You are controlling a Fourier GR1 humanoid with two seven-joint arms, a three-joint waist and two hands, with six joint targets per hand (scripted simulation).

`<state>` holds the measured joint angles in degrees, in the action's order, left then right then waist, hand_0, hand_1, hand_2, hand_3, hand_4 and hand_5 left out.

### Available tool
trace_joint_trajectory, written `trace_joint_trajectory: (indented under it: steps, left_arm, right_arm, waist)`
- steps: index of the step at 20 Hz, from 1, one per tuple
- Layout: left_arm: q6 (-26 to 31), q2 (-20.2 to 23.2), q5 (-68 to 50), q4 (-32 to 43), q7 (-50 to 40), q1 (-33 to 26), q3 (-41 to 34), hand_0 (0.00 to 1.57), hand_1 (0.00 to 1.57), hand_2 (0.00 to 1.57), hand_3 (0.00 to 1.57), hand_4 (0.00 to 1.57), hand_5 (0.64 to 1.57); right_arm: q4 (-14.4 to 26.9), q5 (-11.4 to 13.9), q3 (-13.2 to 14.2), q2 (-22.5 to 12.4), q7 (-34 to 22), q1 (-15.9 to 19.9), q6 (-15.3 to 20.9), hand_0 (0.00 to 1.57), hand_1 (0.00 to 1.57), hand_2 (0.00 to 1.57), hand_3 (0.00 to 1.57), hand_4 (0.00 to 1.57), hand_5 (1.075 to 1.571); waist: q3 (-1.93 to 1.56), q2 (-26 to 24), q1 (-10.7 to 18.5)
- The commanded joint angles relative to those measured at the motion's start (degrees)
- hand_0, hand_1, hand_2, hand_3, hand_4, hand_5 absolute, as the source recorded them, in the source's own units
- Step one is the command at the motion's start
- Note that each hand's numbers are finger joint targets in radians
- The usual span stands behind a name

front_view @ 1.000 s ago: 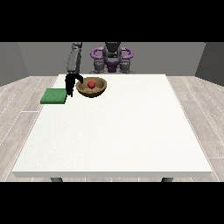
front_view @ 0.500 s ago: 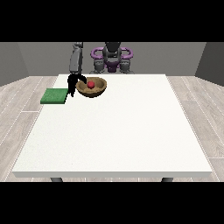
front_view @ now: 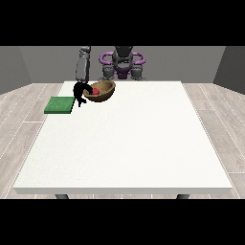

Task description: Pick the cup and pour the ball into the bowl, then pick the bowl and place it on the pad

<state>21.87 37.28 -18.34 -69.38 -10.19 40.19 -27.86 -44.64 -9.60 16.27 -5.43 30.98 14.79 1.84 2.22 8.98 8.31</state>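
Observation:
The brown bowl [front_view: 102, 91] sits at the table's far left with the red ball [front_view: 95, 91] inside it. It is tipped, its left rim lower. The hand at the view's left [front_view: 79, 93] hangs from a grey forearm, and its black fingers curl over the bowl's left rim. The green pad [front_view: 60, 105] lies flat on the table just left of the hand and the bowl. A purple shape [front_view: 122, 60] shows by the robot's torso; I cannot tell whether it is the cup. The hand at the view's right does not show.
The white table [front_view: 129, 143] stretches wide towards the camera. The robot's torso [front_view: 122, 67] stands behind the far edge. The pad lies close to the table's left edge.
The hand at the view's left has closed in on the bowl's left rim. The bowl has risen a little and now tilts. The pad has not moved.

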Motion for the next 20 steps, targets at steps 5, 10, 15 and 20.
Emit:
trace_joint_trajectory:
  steps: [5,10,15,20]
  left_arm:
    - [2.07,0.84,-3.11,0.92,-0.51,0.21,-1.58,0.0,0.0,0.0,0.0,1.13,1.517]
    - [2.68,0.79,-2.76,2.34,-1.11,-0.54,-0.82,0.0,0.0,0.0,0.0,1.19,1.526]
    - [1.78,1.05,-1.23,4.98,0.79,-4.0,-2.2,0.0,0.0,0.0,0.0,1.2,1.539]
    - [2.21,2.75,0.19,8.24,2.38,-6.24,-2.94,0.0,0.0,0.0,0.0,1.2,1.54]
  right_arm:
    - [2.01,4.25,0.12,-5.74,-9.52,-4.95,9.2,1.57,1.57,1.57,1.42,0.95,1.53]
    - [-4.34,6.35,-1.82,-10.47,-18.42,-3.35,12.82,1.57,1.57,1.57,1.25,1.01,1.546]
    - [-10.38,4.2,-2.66,-15.48,-28.61,-3.93,9.83,1.57,1.57,1.57,1.03,1.04,1.558]
    - [-14.86,5.46,-4.52,-24.35,-40.03,-1.45,4.09,1.57,1.57,1.57,0.72,1.05,1.563]
  waist:
    - [-1.97,3.1,2.15]
    - [-1.93,-0.25,1.61]
    - [-1.9,-3.1,-1.85]
    - [-2.04,-5.7,-6.24]
